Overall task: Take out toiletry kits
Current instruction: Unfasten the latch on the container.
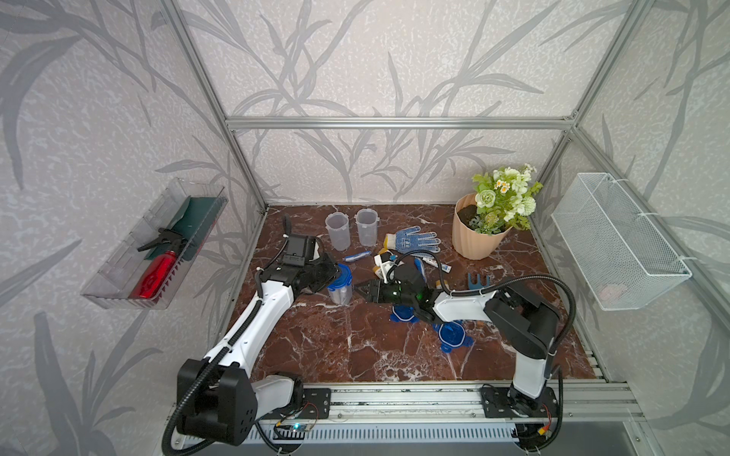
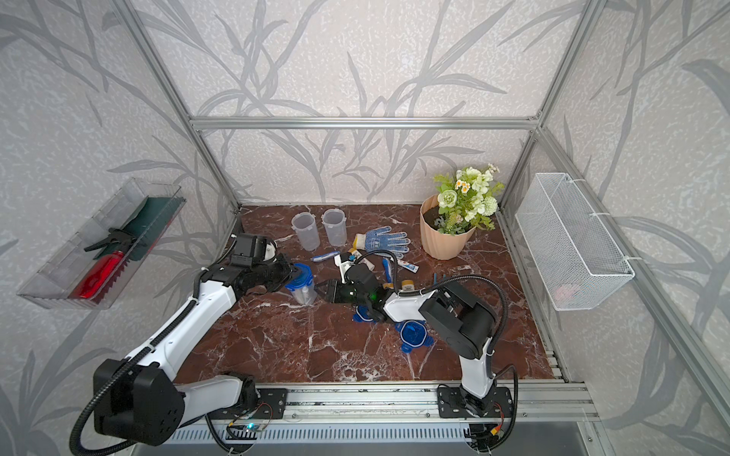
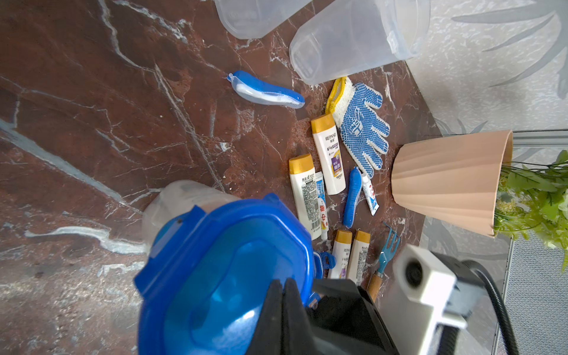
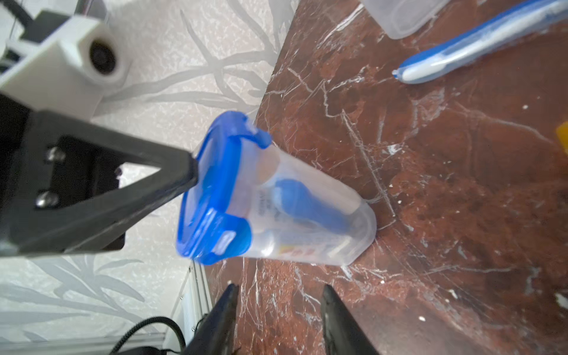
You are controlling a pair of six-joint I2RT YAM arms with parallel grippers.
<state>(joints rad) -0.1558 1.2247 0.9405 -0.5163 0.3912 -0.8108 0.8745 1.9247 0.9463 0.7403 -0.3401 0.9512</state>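
**Lidded cup between two claws**

The clear, tapered plastic cup [image 4: 310,233] stands upright on the red-brown marbled bench [image 1: 355,347]. Its glossy blue lid [image 3: 221,276] is on, and a blue toothbrush [image 4: 304,206] shows inside. The left claw [image 3: 283,284] is closed, its black wedge tips against the lid's rim. The right claw [image 4: 279,289] faces the cup's wall from just short of it, jaws apart and empty. Beside its wrist lie white gold-capped bottles [image 3: 329,153], and under its forearm a loose lid [image 1: 403,314] lies flat.
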